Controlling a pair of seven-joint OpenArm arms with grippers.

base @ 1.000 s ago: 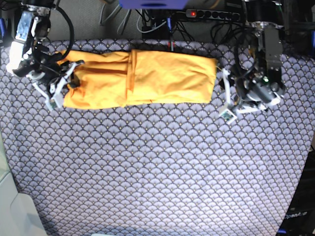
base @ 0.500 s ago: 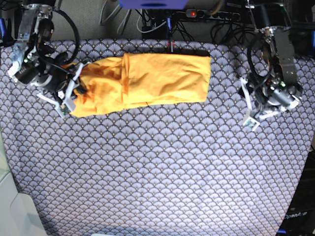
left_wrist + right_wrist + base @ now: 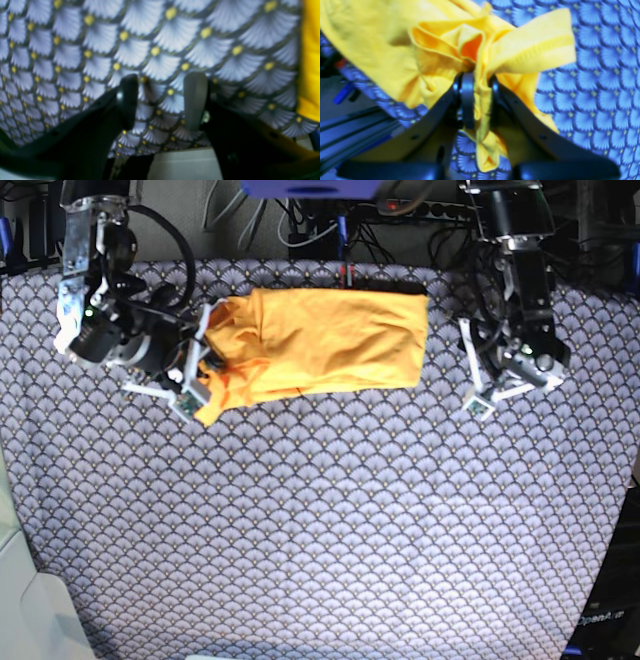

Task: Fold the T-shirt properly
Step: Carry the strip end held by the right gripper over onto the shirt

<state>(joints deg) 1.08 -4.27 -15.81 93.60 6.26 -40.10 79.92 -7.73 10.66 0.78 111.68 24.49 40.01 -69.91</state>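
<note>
My right gripper [image 3: 480, 100] is clamped on a bunched wad of the T-shirt [image 3: 330, 340], with ribbed hem and several layers of yellow-orange cotton squeezed between the pads and spilling out ahead of and below my fingertips. The rest of the garment stretches away from that grip as a long folded band on the scallop-patterned cloth [image 3: 320, 530]. My left gripper [image 3: 161, 100] stands spread and empty just past the band's other end, only patterned cloth between its fingers, with a strip of yellow at the edge of its view. I judge I am in the crosswise fold, carrying one end over toward the other. Next I need to lift the held end over the band's middle, lay it flat and square to the edges, then let go without dragging the layers
</note>
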